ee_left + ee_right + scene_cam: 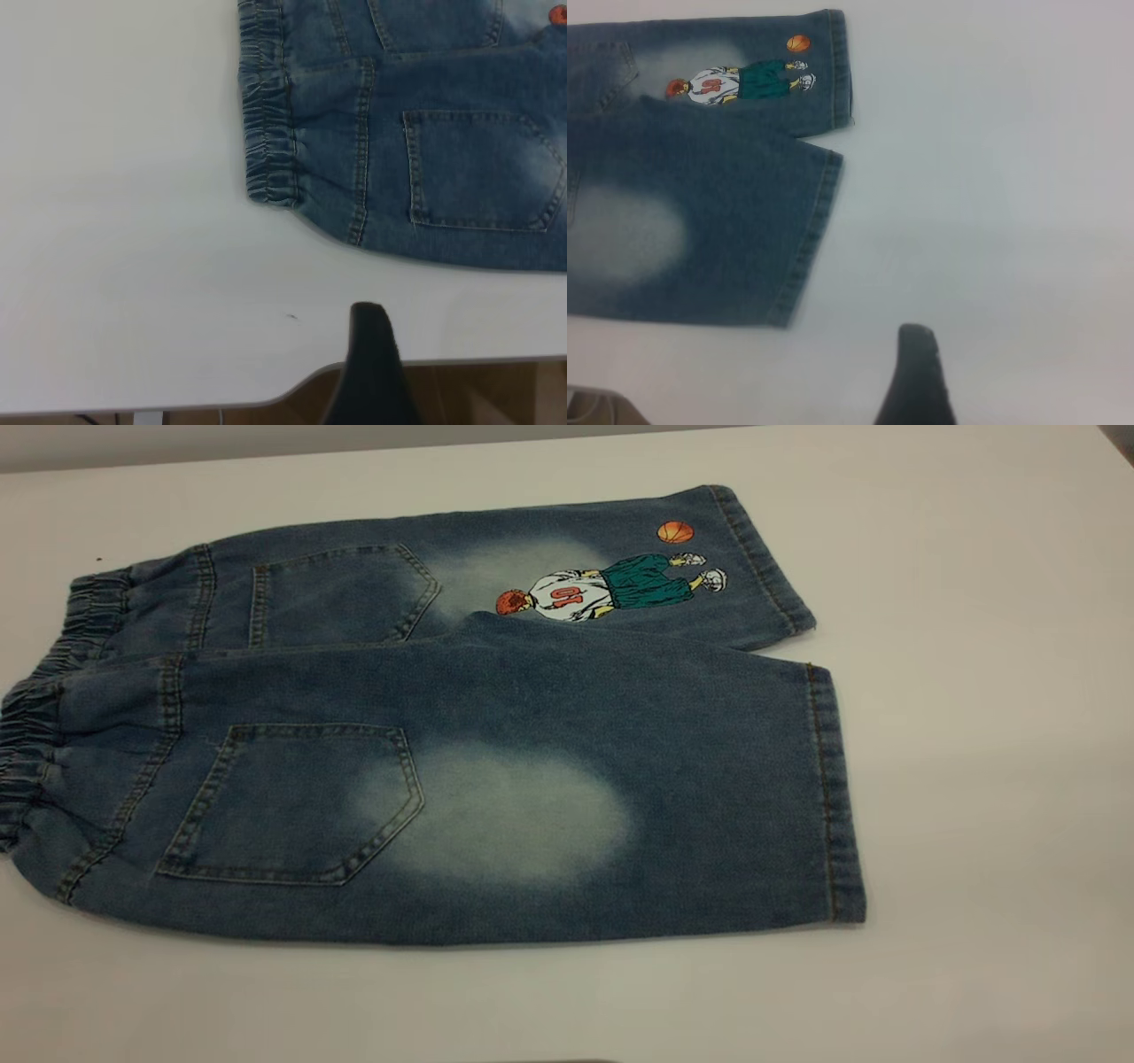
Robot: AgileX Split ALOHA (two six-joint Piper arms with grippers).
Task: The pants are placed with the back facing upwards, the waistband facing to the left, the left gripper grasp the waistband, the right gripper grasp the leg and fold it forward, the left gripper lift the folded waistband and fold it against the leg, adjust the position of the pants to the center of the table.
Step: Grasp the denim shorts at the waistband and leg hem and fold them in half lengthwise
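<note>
The pants [461,717] lie flat and unfolded on the white surface [974,779], back side up, with the waistband [35,717] at the exterior view's left and 2 back pockets showing. The far leg carries a basketball-player print [611,584]; its shirt number reads like "10". The plain leg [620,815] lies nearer. Of the left hand [372,354] and right hand [917,372] only 1 dark finger each shows, above bare surface near the pants, so I cannot tell if they are apart or together.
</note>
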